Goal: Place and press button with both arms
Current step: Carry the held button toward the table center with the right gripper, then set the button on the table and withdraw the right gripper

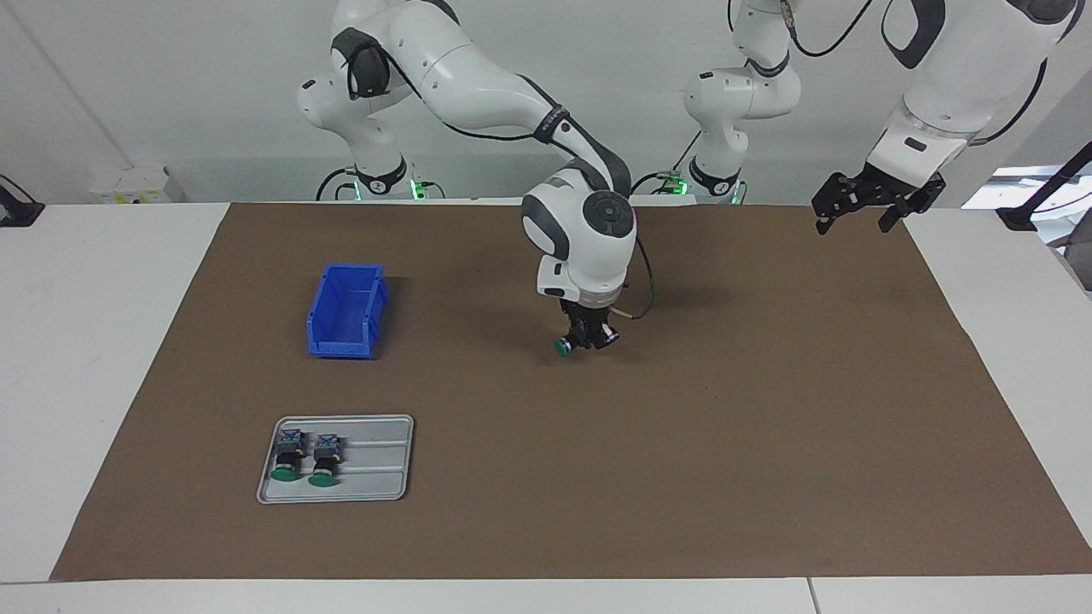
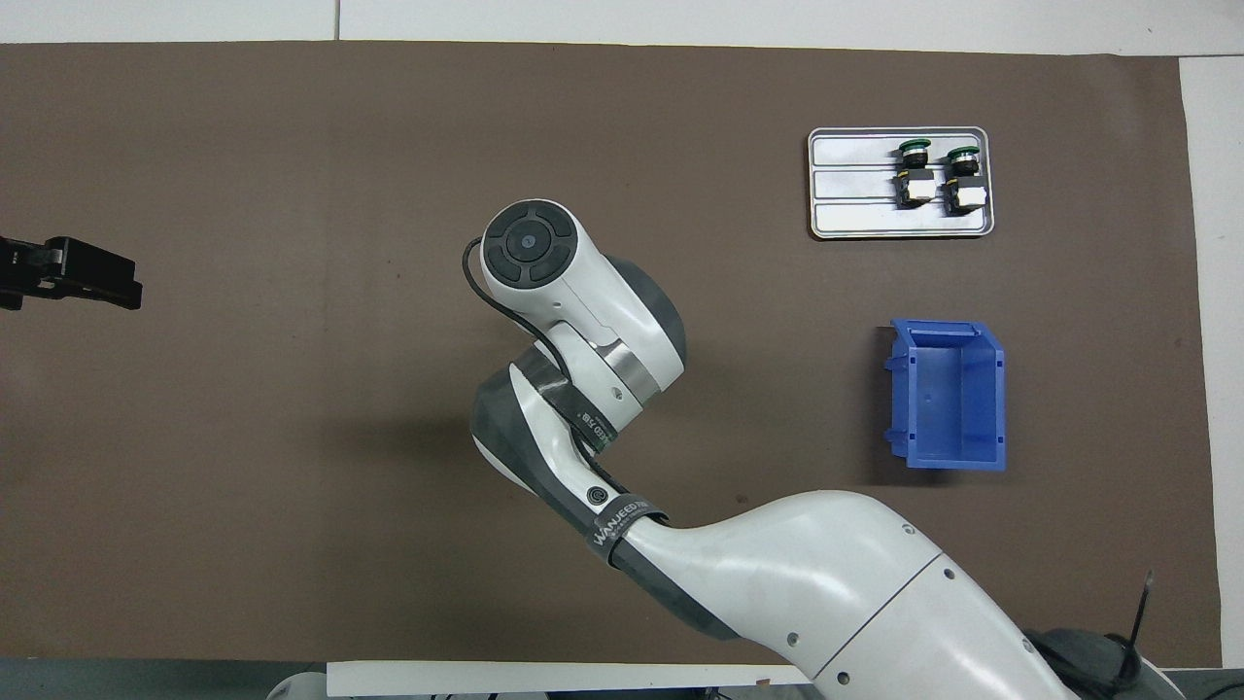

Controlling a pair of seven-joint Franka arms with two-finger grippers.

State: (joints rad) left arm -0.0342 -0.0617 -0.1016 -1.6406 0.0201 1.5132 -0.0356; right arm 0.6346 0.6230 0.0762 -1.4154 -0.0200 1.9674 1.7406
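- The right gripper [image 1: 587, 338] hung low over the middle of the mat [image 1: 768, 426], closed on the button [image 1: 564, 345].
- The button lay sideways in the grip, long axis roughly level, green cap pointing toward the right arm's end of the table.
- Whether it touched the mat I could not tell.
- From overhead the wrist hid both grip and button.
- The left gripper [image 1: 857, 209] waited, fingers spread and holding nothing, above the mat's edge at its own end, well apart from the button.
- Two more buttons [image 1: 305, 456] lay side by side in the tray [image 1: 375, 486], caps pointing away from the robots.
- The bin [image 1: 345, 311] sat nearer the robots than the tray.
- Pressing would likely need the cap turned upward first.
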